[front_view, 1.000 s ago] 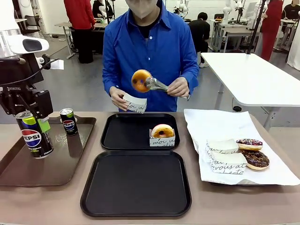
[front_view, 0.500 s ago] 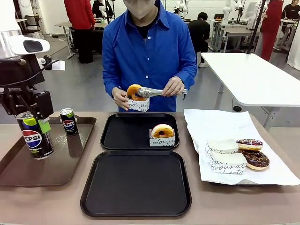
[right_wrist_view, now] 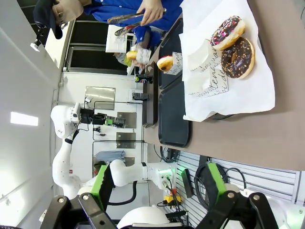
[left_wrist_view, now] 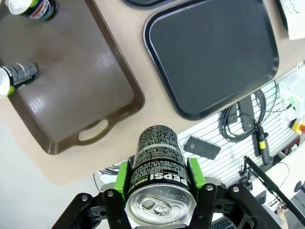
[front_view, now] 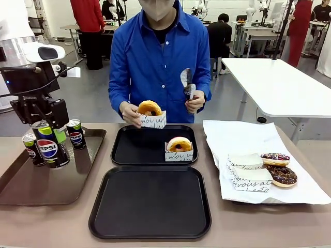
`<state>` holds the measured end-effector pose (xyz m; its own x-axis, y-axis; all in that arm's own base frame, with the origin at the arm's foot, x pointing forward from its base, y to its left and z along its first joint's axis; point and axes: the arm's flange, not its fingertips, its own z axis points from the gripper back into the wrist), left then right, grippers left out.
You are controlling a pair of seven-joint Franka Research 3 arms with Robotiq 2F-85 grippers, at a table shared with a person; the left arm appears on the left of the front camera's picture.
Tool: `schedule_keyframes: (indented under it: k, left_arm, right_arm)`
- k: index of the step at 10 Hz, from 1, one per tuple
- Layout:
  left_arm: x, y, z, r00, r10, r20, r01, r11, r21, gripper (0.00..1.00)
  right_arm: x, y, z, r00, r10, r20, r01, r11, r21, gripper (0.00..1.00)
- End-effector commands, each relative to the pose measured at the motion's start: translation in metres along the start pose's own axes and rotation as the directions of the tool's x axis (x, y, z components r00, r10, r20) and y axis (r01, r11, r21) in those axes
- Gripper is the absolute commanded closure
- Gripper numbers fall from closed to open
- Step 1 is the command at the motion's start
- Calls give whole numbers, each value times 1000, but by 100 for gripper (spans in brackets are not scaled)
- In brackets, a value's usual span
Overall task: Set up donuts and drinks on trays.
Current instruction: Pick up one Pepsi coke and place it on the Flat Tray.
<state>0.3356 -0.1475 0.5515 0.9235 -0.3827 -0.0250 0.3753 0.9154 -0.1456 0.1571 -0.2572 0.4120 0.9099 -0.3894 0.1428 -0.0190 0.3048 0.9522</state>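
Tabletop [front_view: 243,222] is busy: left gripper [left_wrist_view: 158,177] clamps a Pepsi can [front_view: 50,150] high off the brown tray [front_view: 31,191], likely bound right for a black tray [front_view: 150,201]; right gripper [right_wrist_view: 158,183] gapes empty

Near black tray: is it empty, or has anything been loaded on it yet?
Empty. The near tray shows bare black surface all across; a sleeved donut sits on the far tray.
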Motion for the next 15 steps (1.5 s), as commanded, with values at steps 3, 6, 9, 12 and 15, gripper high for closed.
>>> schedule_keyframes:
  k: [3,6,9,12,15]
  left_arm:
    - [48,-23,-9,998,-37,48,33,996,81,42]
    - [11,-18,5,998,-56,27,55,997,59,42]
    - [-55,11,42,996,-50,80,47,998,48,42]
    - [-43,8,37,995,-73,69,69,996,54,42]
    - [10,-20,19,989,-43,145,30,996,89,42]
  right_arm:
    - [-1,1,1,1000,12,3,-12,1000,13,0]
    - [-1,1,1,1000,12,3,-12,1000,13,0]
    - [-1,1,1,1000,12,3,-12,1000,13,0]
    - [-1,1,1,1000,12,3,-12,1000,13,0]
    - [-1,1,1,1000,12,3,-12,1000,13,0]
